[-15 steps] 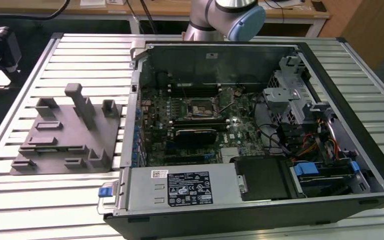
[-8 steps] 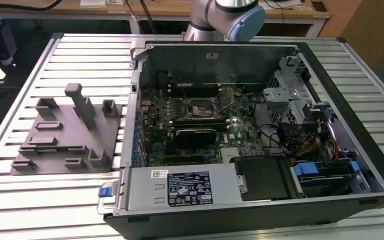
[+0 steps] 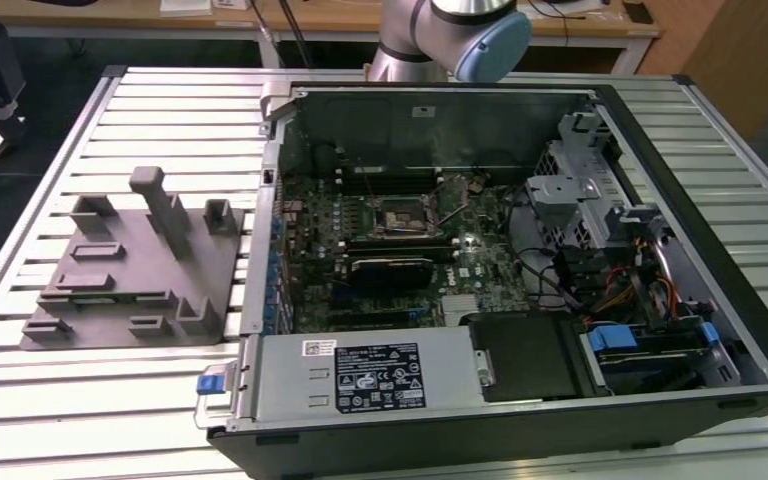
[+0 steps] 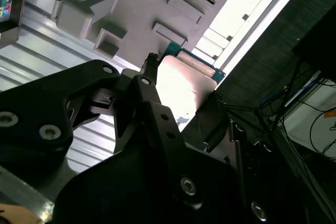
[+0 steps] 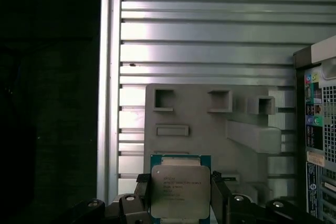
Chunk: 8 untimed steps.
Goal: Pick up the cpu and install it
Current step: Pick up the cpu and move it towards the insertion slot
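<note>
Gripper point(image 5: 180, 199) clenched on the cpu point(image 5: 180, 188), silvery top up in the first wrist view; grey fixture point(image 3: 131, 272) at the exterior view's left; open computer case point(image 3: 424, 122) just beside it.

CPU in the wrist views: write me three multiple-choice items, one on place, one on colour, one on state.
1. In the first wrist view, the cpu sits in front of: A the grey fixture; B a keyboard; C a wooden tray.
2. The cpu's top is: A black; B pale silvery; C red.
3. The gripper is: A open and empty; B shut on the cpu; C shut on a cable.
Answers: 1 A, the fixture's blocks lie behind it; 2 B, its metal lid looks pale; 3 B, the jaws press both sides.
</note>
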Motion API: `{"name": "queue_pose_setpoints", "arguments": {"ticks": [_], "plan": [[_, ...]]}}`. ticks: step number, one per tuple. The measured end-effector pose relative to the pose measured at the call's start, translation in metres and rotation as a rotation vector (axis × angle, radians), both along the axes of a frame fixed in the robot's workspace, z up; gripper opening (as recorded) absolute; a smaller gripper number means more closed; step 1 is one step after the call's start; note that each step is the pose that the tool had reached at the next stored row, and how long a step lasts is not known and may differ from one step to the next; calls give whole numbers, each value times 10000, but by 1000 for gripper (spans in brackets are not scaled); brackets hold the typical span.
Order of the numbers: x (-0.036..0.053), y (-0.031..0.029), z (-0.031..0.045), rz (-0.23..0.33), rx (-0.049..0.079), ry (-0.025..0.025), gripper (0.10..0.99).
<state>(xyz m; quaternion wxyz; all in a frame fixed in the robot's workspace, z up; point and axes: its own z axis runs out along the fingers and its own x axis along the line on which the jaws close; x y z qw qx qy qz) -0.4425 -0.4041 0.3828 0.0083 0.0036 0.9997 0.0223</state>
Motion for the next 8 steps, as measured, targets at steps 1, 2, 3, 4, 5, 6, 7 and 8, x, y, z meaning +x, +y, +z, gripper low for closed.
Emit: {"name": "queue_pose_setpoints", "arguments": {"ticks": [1, 2, 3, 4, 5, 6, 7, 8], "plan": [[0, 0, 2, 1, 1, -1, 545], [0, 0, 2, 0, 1, -1, 545], [0, 0, 2, 0, 1, -1, 545], [0, 0, 3, 0, 0, 0, 545], [0, 0, 3, 0, 0, 0, 545], [0, 0, 4, 1, 0, 1, 545], [1, 0, 4, 1, 0, 1, 545], [4, 1, 5, 0, -1, 3, 545]]}}
